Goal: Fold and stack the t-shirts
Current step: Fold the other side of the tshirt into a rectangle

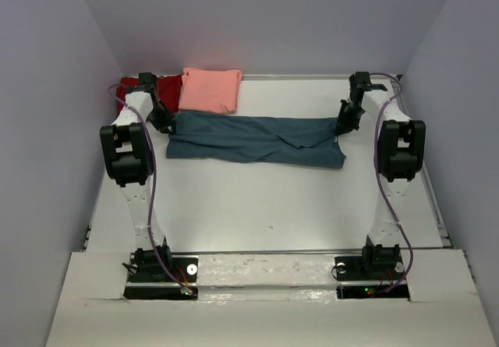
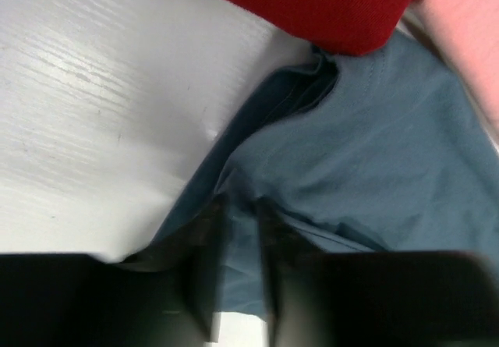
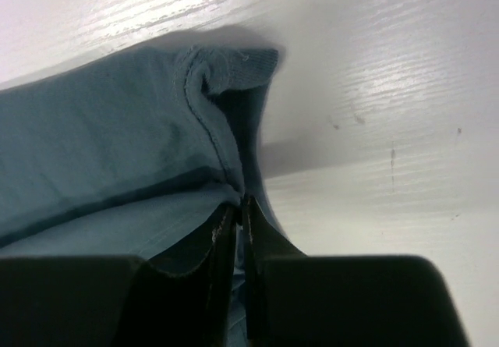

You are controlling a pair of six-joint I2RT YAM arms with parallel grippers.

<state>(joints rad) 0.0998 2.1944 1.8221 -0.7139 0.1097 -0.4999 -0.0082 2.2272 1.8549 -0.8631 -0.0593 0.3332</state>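
Right gripper (image 3: 240, 277) is pinched nearly closed on a hem corner of the large dark teal-blue cotton t-shirt (image 1: 253, 138), which lies as a long band across the far side of the white worktop (image 1: 257, 207). Left gripper (image 2: 238, 265) seems clamped on a fold at the other end, though blur obscures the contact. Folding well likely means moving both ends together, cloth taut. The left arm partly hides the dark red t-shirt (image 1: 171, 90) beside the folded salmon-pink t-shirt (image 1: 210, 90).

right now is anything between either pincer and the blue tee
Nothing visible. The right pincer is pinched on the right end of the teal t-shirt, and the left pincer has its left-end fabric between its fingers.
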